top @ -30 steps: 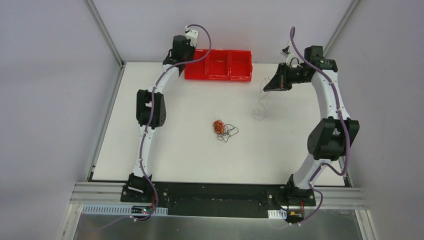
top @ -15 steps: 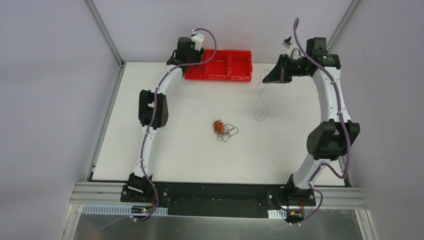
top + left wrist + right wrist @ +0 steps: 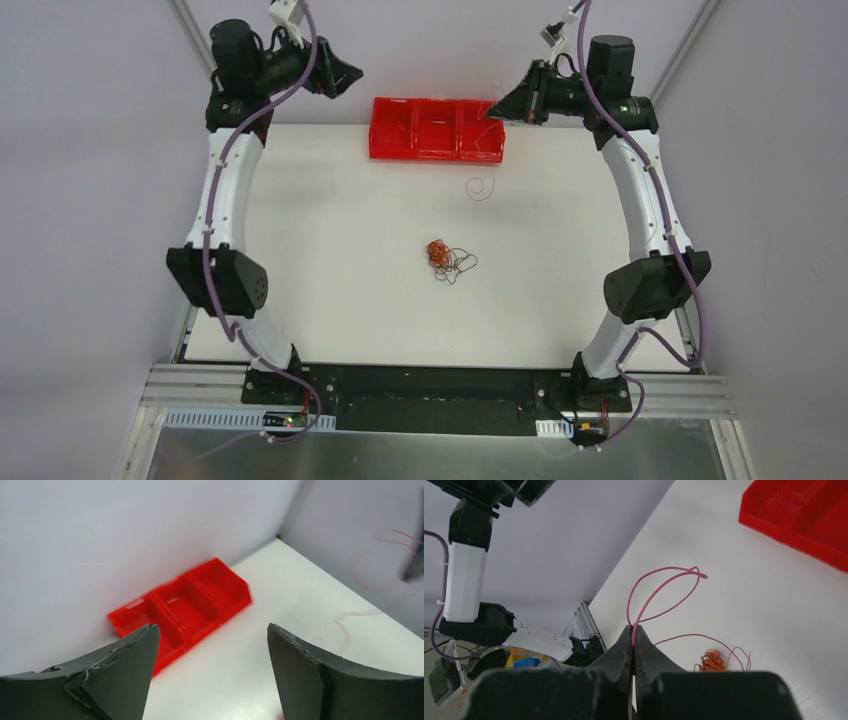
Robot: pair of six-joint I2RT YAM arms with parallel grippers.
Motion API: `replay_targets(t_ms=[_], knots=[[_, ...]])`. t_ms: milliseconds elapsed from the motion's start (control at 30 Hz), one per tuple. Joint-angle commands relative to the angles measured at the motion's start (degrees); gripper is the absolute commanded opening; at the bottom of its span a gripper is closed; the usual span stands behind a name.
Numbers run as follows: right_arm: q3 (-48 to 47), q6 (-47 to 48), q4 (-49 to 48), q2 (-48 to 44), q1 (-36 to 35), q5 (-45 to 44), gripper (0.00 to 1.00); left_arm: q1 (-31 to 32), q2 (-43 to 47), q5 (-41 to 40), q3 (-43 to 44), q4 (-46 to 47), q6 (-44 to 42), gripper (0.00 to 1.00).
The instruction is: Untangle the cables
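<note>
My right gripper (image 3: 633,637) is pinched tight on one hair-thin red wire (image 3: 696,573). The wire springs out in a glossy loop and, seen from overhead, dangles to a small curl near the counter's (image 3: 330,300) far edge. My left gripper (image 3: 210,665) is spread wide, its matte black fingers (image 3: 125,670) holding nothing, raised by the far left corner. The tangle (image 3: 444,257), a scribbly orange-and-black ball, lies mid-counter. A shiny three-celled red bin (image 3: 437,130) sits against the far edge.

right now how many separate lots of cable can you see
3: a tangled ball mid-table, one red wire pinched in the right end effector near the red bin, and a thin wire in the bin's left cell. More may lie inside the bin.
</note>
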State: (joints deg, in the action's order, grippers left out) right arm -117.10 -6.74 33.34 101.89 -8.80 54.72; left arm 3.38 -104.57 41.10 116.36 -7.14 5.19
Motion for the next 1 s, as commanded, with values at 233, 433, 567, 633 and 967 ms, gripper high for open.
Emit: replay_targets(t_ms=[233,433,567,633,967], knots=[[-3.4,-13.2,-14.9,-0.7,-10.2,1.0,0.0,11.1,21.6,23.0,-28.3,0.4,-2.6,0.76],[-0.6,-14.4,-16.0,-2.7,-13.7,1.2,0.0,18.0,27.2,13.6,-35.3,4.4,-10.6,0.7],[1.7,-15.5,-16.8,-4.2,-15.0,1.7,0.0,19.4,29.4,9.0,-38.9,6.9,-13.2,0.65],[3.0,-16.1,-17.2,-4.8,-15.5,1.8,0.0,20.0,30.7,6.5,-40.7,9.1,-14.8,0.63],[7.1,-17.9,-18.7,-6.9,-17.6,2.8,0.0,21.2,33.8,0.7,-47.3,14.8,-21.6,0.64]])
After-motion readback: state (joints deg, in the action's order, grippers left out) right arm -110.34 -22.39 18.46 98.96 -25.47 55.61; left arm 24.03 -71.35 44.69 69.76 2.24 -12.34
